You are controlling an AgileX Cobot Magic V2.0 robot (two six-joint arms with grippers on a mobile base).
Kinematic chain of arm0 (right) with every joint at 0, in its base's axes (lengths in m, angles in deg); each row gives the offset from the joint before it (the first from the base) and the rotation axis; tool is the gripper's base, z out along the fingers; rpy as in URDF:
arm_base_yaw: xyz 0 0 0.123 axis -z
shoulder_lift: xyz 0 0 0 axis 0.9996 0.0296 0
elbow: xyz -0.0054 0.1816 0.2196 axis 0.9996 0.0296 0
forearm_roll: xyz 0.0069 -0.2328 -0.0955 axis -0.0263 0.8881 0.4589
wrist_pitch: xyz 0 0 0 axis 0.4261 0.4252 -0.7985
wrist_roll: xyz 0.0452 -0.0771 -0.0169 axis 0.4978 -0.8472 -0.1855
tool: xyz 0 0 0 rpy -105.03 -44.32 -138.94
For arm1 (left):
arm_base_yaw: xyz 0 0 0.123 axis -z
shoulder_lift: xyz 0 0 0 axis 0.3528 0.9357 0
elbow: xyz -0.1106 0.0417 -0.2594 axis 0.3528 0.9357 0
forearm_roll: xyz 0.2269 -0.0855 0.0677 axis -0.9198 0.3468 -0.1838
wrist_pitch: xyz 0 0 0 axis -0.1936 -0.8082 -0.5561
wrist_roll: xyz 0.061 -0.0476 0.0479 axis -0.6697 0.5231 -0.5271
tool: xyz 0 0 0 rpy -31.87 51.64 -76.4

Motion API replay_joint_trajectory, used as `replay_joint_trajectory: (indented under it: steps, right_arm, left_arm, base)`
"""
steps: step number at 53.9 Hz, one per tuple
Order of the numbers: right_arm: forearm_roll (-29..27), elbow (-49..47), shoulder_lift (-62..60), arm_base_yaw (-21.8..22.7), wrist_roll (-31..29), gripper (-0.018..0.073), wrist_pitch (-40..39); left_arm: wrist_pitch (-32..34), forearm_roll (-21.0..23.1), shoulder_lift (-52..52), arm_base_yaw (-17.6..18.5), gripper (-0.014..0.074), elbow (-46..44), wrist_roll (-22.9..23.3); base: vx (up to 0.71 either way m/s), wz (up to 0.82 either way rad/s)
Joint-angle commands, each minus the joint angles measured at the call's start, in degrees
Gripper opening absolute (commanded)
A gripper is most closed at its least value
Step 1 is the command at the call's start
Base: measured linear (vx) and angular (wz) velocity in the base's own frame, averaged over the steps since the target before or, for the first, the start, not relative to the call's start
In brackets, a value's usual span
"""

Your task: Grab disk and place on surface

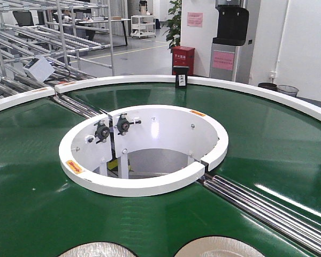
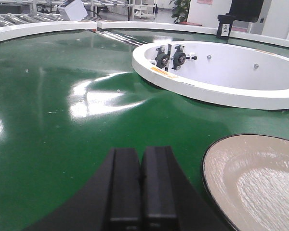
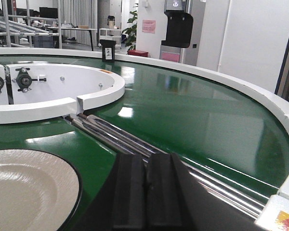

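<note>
I'm at the approach step, with nothing grabbed: the left gripper point(image 2: 141, 161) and right gripper point(image 3: 145, 166) both have their fingers pressed together and empty. Next I must spread one and bring it onto a rim. On the green belt point(image 1: 37, 203), one disk point(image 2: 260, 185) lies just right of the left gripper and another disk point(image 3: 24, 190) just left of the right gripper; the dark surface isn't in view.

Smooth, glossy green conveyor belt point(image 1: 267, 139) throwing back bright white glare. The white inner ring point(image 1: 144, 184) has a smooth painted finish with a soft sheen. The rollers point(image 1: 267, 206) are polished bare metal, mirror-bright. The disk point(image 2: 260, 187) is cream with a finely rippled, glazed-looking face and a thin dark rim. The left gripper point(image 2: 141, 159) and right gripper point(image 3: 145, 166) have matt black jaws, plastic or rubber by appearance.
</note>
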Motion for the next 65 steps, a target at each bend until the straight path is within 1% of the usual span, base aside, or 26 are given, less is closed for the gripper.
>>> replay_joint_trajectory:
  steps: [1,6,10,12,17,21,24,28,32,37,41,47,52,55,58,60,65]
  right_arm:
    - [0.7,0.4,-0.5,0.2,-0.1,-0.0008,-5.4]
    - [0.7,0.4,-0.5,0.2,-0.1,-0.0008,-6.5]
    - [0.7,0.4,-0.5,0.2,-0.1,-0.0008,-9.1]
    - [0.7,0.4,-0.5,0.2,0.0,-0.0008,-10.3]
    - [0.7,-0.7,-0.5,0.2,0.1,-0.0008,-12.8]
    - [0.7,-4.2,-0.4,0.2,0.4,-0.0007,-11.7]
    - [0.7,-8.9,0.2,0.2,0.5,-0.0006,-9.0]
    - [0.7,-16.5,2.3,0.2,0.5,-0.0006,-3.0]
    - [1.1,-23.5,6.5,0.2,0.4,-0.0006,2.3]
    - [2.4,-30.8,13.8,0.2,-0.4,-0.0006,5.2]
    - [2.4,-33.6,19.5,0.2,-0.5,-0.0006,5.3]
    - [2.4,-34.4,27.7,0.2,-0.4,-0.0005,5.2]
    - [2.3,-34.4,33.9,0.2,-0.4,0.0,5.6]
    - [1.7,-34.4,36.9,0.2,-0.2,0.0006,5.6]
    - [0.6,-34.4,39.9,0.2,0.3,0.002,5.6]
    - [-0.3,-34.4,41.5,0.2,0.7,0.0033,5.6]
    - [-2.2,-34.4,44.3,0.2,0.8,0.0081,5.6]
  left_arm:
    - [5.2,0.5,-0.1,0.3,-0.0007,-1.2,0.6]
    - [6.6,0.7,-0.1,0.3,-0.0007,-1.2,0.6]
    - [10.1,2.4,-0.1,0.3,-0.0007,-1.2,2.9]
    - [11.7,2.5,-0.1,0.3,-0.0007,-1.2,3.6]
    - [17.8,2.5,-0.1,0.3,-0.0007,-1.8,3.6]
    - [21.8,2.5,-0.1,0.3,-0.0007,-3.6,3.6]
    - [22.6,2.5,-0.1,0.3,-0.0007,-6.9,3.6]
    - [20.9,2.2,0.5,0.3,-0.0007,-12.4,3.4]
    - [15.7,0.7,3.0,0.3,-0.0006,-20.4,3.0]
    - [8.6,-2.2,9.0,0.3,-0.0006,-30.3,2.9]
    - [6.1,-3.1,14.4,0.3,-0.0004,-34.7,2.9]
    - [4.5,-2.7,22.8,0.3,-0.0002,-36.2,3.0]
    - [1.5,-2.7,29.9,0.3,0.0003,-35.5,3.0]
    - [1.3,-2.7,33.9,0.3,0.0008,-34.6,3.0]
    - [0.8,-2.7,38.0,0.3,0.0024,-34.1,3.0]
    - [-0.1,-2.7,40.4,0.3,0.0045,-34.2,3.0]
    - [0.3,-2.7,44.8,0.3,0.0104,-34.2,3.0]
  base:
    - [0.0,0.0]
    - [0.0,0.0]
    - [0.0,0.0]
    - [0.0,0.0]
    - [0.0,0.0]
    - [0.0,0.0]
    - [0.0,0.0]
    - [0.0,0.0]
    - [0.0,0.0]
    - [0.0,0.0]
    - [0.0,0.0]
    - [0.0,0.0]
    - [0.0,0.0]
    - [0.0,0.0]
    - [0.0,0.0]
    - [0.0,0.0]
    - [0.0,0.0]
